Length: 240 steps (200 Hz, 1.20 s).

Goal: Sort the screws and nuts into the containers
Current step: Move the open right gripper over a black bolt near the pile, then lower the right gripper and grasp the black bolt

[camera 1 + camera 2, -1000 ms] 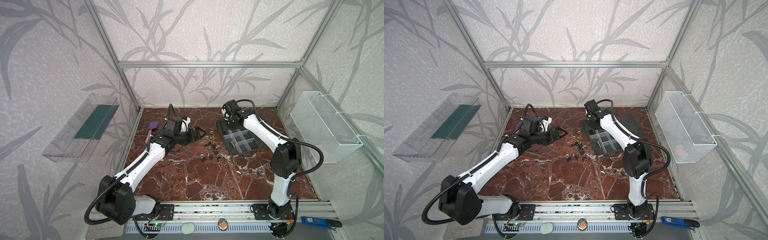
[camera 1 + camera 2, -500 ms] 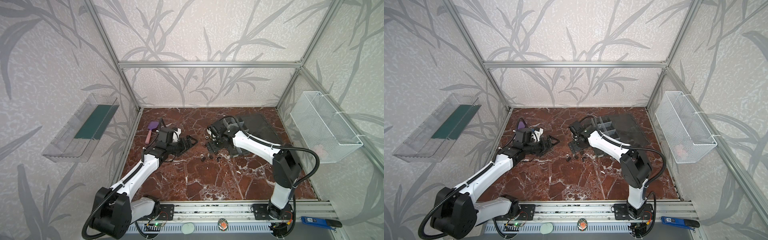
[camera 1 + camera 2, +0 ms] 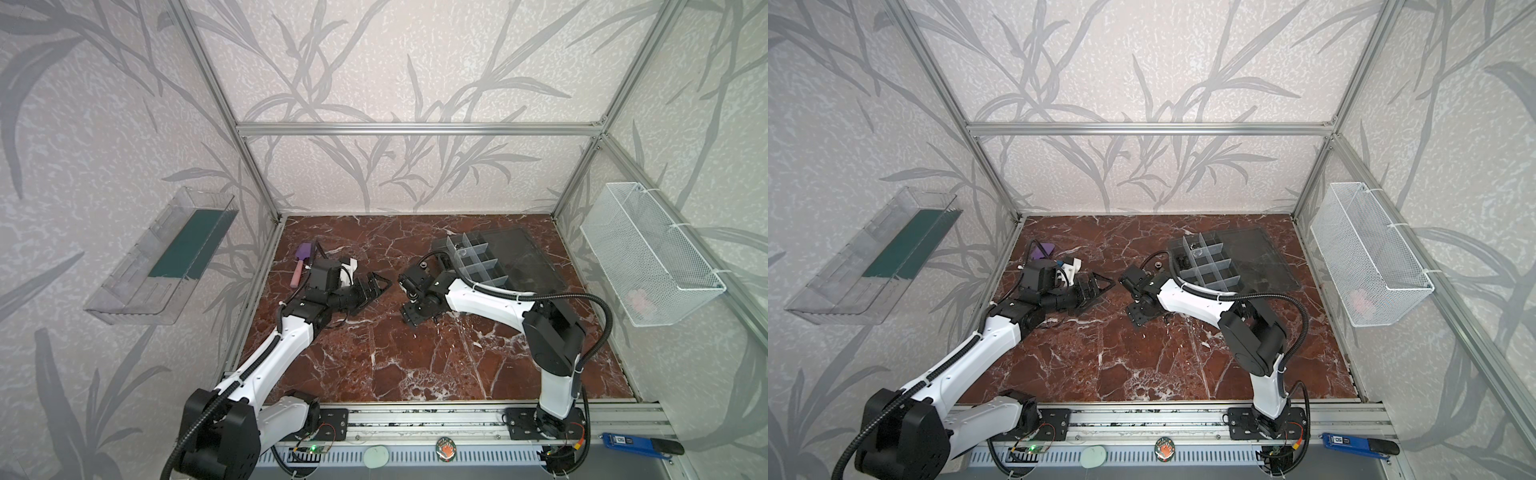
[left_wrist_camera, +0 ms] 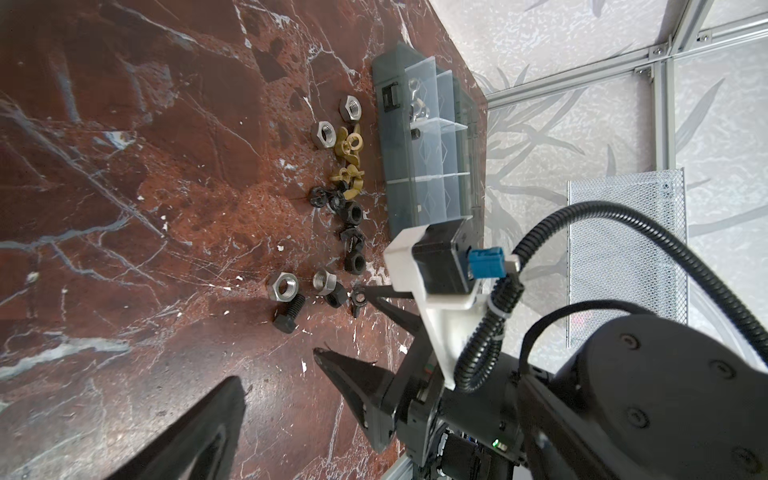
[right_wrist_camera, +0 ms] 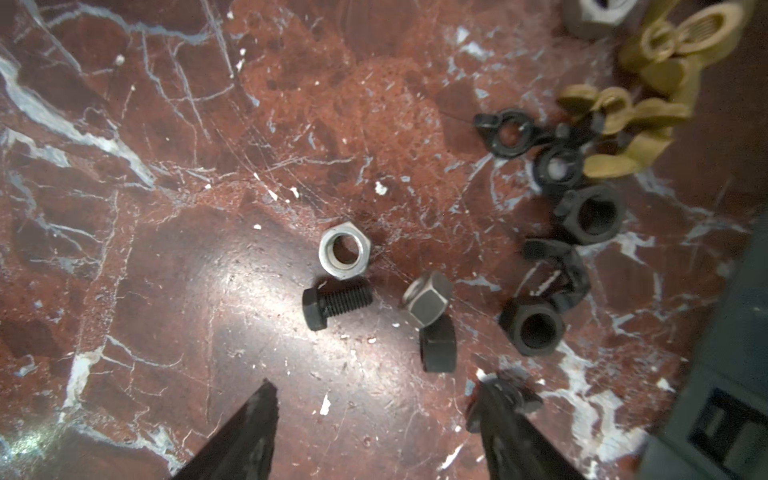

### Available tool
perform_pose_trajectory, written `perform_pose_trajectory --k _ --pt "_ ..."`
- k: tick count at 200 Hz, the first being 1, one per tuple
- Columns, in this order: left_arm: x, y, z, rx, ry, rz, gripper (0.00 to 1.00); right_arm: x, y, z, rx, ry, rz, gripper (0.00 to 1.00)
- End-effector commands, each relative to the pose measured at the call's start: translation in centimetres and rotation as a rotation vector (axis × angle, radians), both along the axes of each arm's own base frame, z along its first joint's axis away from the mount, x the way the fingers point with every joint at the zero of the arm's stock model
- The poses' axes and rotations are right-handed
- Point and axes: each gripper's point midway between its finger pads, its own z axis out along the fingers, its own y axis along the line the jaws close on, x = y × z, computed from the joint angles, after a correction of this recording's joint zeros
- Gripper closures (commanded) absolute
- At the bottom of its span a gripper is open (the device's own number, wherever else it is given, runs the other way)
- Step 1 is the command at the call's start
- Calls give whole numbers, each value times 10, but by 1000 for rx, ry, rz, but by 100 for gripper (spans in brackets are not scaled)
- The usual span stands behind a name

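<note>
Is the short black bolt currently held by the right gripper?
No, the short black bolt lies on the marble ahead of the right gripper.

Brass wing nuts [image 5: 642, 118] are blurred; the organizer box [image 5: 731, 340] is cropped.

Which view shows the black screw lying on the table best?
The right wrist view: the black screw lies close and central, hex head and threaded shank clear, beside a silver nut. The left wrist view shows the black screw whole but smaller. In both top views it is too small to make out.
</note>
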Motion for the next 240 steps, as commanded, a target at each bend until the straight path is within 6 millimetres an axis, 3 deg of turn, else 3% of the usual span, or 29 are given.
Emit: perform_pose_trajectory --k 1,65,174,240 --pt "-1 4 5 -33 -12 17 1 -3 12 -8 6 15 -4 29" --pt "-3 8 3 -33 -8 24 1 3 23 -28 5 45 -33 42" --pt "-6 11 3 -26 -8 32 1 15 20 -50 -26 60 -59 42" --pt "-2 11 3 -35 -5 37 1 11 18 -57 -32 79 -51 58"
